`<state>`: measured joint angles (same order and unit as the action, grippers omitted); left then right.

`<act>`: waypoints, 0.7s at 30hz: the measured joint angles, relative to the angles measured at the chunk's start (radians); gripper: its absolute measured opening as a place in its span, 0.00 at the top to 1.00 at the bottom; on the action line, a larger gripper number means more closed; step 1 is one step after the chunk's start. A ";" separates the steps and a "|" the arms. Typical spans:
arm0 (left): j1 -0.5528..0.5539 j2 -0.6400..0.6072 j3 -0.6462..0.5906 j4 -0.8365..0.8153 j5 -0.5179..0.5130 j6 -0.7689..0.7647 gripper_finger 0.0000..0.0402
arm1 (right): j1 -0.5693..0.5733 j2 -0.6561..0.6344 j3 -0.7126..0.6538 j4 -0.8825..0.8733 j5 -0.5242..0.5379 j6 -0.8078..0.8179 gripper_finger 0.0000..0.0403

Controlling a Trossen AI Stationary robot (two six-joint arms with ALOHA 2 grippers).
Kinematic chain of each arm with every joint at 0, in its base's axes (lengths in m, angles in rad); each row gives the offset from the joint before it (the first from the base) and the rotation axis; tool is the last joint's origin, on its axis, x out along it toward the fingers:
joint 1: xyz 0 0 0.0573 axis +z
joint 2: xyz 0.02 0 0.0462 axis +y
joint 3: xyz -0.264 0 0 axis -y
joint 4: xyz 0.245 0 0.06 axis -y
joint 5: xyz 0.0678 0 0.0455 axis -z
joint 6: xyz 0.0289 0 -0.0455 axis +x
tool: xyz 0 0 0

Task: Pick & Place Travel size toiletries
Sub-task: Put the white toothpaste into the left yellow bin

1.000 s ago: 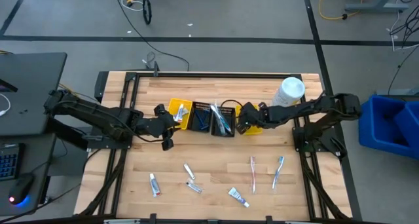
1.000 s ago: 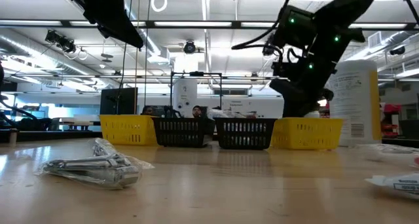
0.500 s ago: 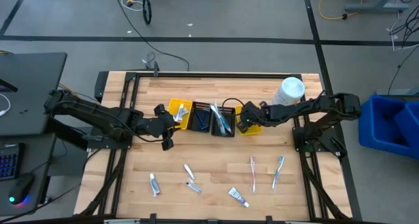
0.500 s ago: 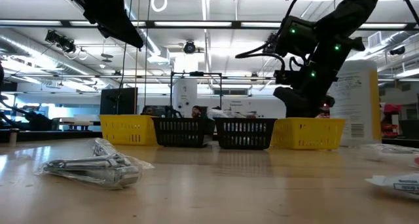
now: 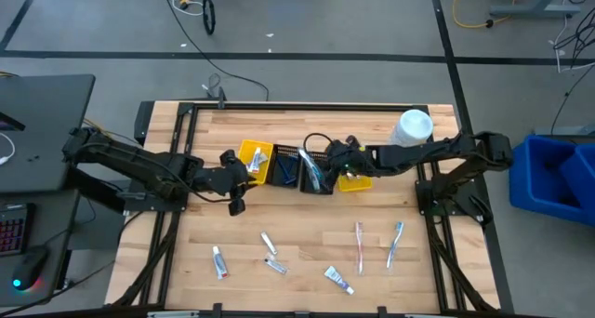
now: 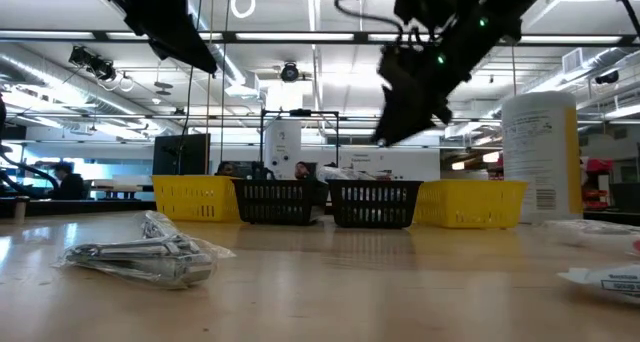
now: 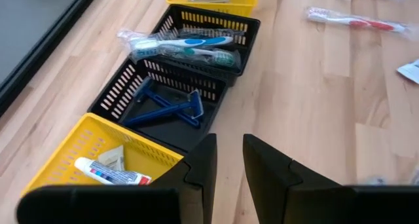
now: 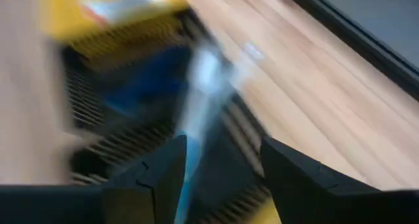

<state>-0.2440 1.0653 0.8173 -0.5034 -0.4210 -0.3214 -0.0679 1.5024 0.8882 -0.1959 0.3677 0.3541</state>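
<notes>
The right gripper point(image 5: 333, 157) is hanging with its fingers spread and empty, above the black basket point(image 5: 315, 172) holding wrapped toothbrushes point(image 7: 186, 46). Beside that are sitting a second black basket with blue razors point(image 7: 167, 108) and a yellow basket with a toothpaste tube point(image 7: 105, 172). The left gripper point(image 5: 236, 180), fingers slightly apart and empty, is waiting near that yellow basket. On the wooden table point(image 5: 307, 232), toothpaste tubes point(image 5: 219, 260) and toothbrushes point(image 5: 360, 245) are lying well apart from both grippers. A large white bottle point(image 5: 411, 130) is standing behind the right arm. A grey floor is surrounding the table.
</notes>
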 joint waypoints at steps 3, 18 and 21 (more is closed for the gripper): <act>0.000 0.000 0.000 0.000 0.020 0.000 0.80 | 0.030 0.000 0.001 0.134 -0.101 -0.023 0.51; -0.002 0.000 0.000 0.001 0.157 -0.001 0.80 | 0.183 0.000 -0.032 0.246 -0.246 -0.057 0.57; -0.020 0.018 0.000 0.012 0.171 -0.024 0.80 | 0.205 0.000 -0.056 0.240 -0.187 -0.040 0.53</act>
<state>-0.2639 1.0831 0.8177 -0.4910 -0.2501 -0.3450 0.1375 1.5024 0.8318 0.0441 0.1805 0.3145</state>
